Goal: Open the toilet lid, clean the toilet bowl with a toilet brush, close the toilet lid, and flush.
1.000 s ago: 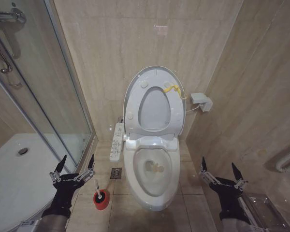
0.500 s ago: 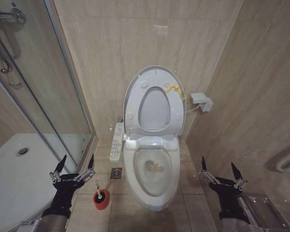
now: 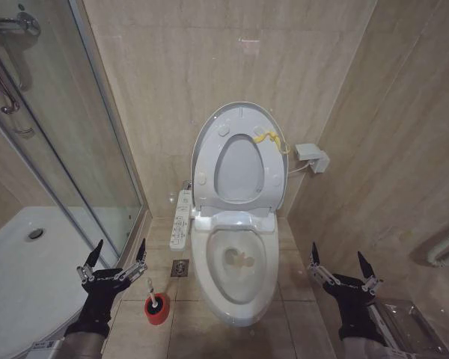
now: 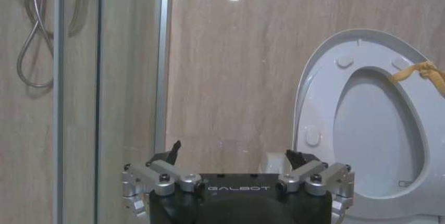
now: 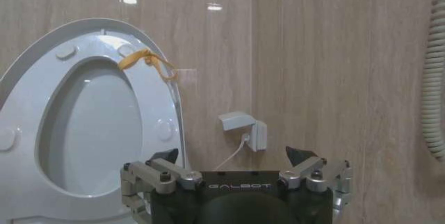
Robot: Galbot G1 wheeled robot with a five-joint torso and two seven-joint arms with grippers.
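My left gripper (image 3: 116, 256) hangs low at the left of the toilet with its fingers spread apart and nothing between them, over the floor tiles next to the shower's glass door (image 3: 67, 142). My right gripper (image 3: 339, 265) hangs just as low on the other side, close to the right wall, fingers likewise apart and empty. The toilet lid (image 3: 239, 161) stands raised against the back wall, the ring seat up with it, and a yellow tag (image 3: 266, 138) hangs at its upper right edge. Below it the toilet bowl (image 3: 238, 269) lies open between my two arms, with the white control panel (image 3: 181, 219) along its left side. The toilet brush (image 3: 156, 301) stands in its red holder on the floor, just right of my left gripper and beside the bowl, untouched; a small floor drain (image 3: 179, 268) sits near it
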